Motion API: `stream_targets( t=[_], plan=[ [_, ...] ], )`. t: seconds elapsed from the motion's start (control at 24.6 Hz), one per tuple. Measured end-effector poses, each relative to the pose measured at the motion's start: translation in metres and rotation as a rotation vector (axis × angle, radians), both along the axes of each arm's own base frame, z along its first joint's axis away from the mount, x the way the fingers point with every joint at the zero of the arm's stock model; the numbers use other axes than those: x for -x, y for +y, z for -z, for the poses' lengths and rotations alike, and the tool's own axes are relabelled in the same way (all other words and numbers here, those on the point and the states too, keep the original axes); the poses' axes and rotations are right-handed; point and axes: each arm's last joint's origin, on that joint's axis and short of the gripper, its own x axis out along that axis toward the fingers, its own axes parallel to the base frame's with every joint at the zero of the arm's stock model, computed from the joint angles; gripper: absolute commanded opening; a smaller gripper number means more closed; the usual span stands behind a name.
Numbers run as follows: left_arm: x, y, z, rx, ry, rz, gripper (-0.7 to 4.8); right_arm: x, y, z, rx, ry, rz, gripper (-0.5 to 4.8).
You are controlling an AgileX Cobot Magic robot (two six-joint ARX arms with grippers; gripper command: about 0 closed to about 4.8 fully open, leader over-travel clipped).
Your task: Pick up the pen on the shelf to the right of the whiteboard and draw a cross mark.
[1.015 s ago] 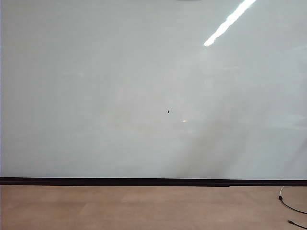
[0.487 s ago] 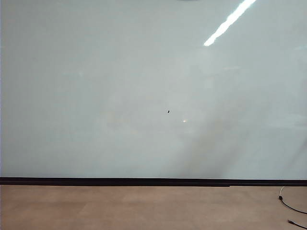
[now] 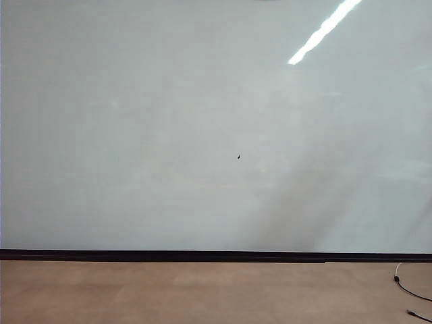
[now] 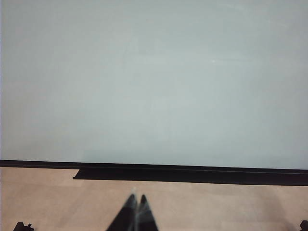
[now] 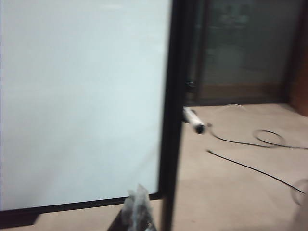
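white, shiny big whiteboard (image 3: 169,121) fills the outside view; one tiny black speck (image 3: 238,156), no cross yet. left wrist view: left pincer (image 4: 136,201) pinched closed, empty, above the floor. right wrist view: right pincer (image 5: 136,202) closed, empty; one slim white pen (image 5: 194,121) beside the board's dark edge. open wide before reaching.

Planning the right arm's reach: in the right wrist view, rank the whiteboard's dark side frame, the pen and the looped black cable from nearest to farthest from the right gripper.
From the shut right gripper:
1. Whiteboard frame, right beside it.
2. Pen, just past the frame.
3. Black cable, on the floor beyond.
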Motion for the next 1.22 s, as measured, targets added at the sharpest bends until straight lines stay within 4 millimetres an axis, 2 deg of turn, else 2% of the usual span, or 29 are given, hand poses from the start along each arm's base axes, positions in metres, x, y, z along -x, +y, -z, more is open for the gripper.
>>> stream_targets(
  t=[0.16,0.41,0.61,0.69,0.73,1.01,1.1,1.18,1.22],
  plan=[
    [0.000,0.000,0.000,0.000,0.000,0.000,-0.04,0.001,-0.004,0.000,-0.011,-0.001,0.125,-0.06],
    [0.000,0.000,0.000,0.000,0.000,0.000,-0.05,0.001,-0.004,0.001,-0.012,0.014,0.135,-0.06],
    [0.000,0.000,0.000,0.000,0.000,0.000,-0.04,-0.002,-0.004,0.010,-0.016,0.113,0.135,-0.03],
    [0.000,0.000,0.000,0.000,0.000,0.000,-0.05,-0.004,-0.004,0.013,-0.017,0.142,0.134,0.35],
    [0.000,0.000,0.000,0.000,0.000,0.000,-0.04,-0.005,-0.004,0.013,-0.016,0.154,0.132,0.99],
    [0.000,0.000,0.000,0.000,0.000,0.000,-0.04,-0.015,-0.010,0.013,0.008,0.166,0.138,1.09],
    [0.000,0.000,0.000,0.000,0.000,0.000,-0.05,-0.020,-0.016,0.013,0.005,0.171,0.129,1.33],
    [0.000,0.000,0.000,0.000,0.000,0.000,-0.04,-0.023,-0.022,0.013,0.003,0.160,0.118,2.17],
    [0.000,0.000,0.000,0.000,0.000,0.000,-0.05,-0.024,-0.025,0.013,0.003,0.159,0.112,2.34]
  ],
)
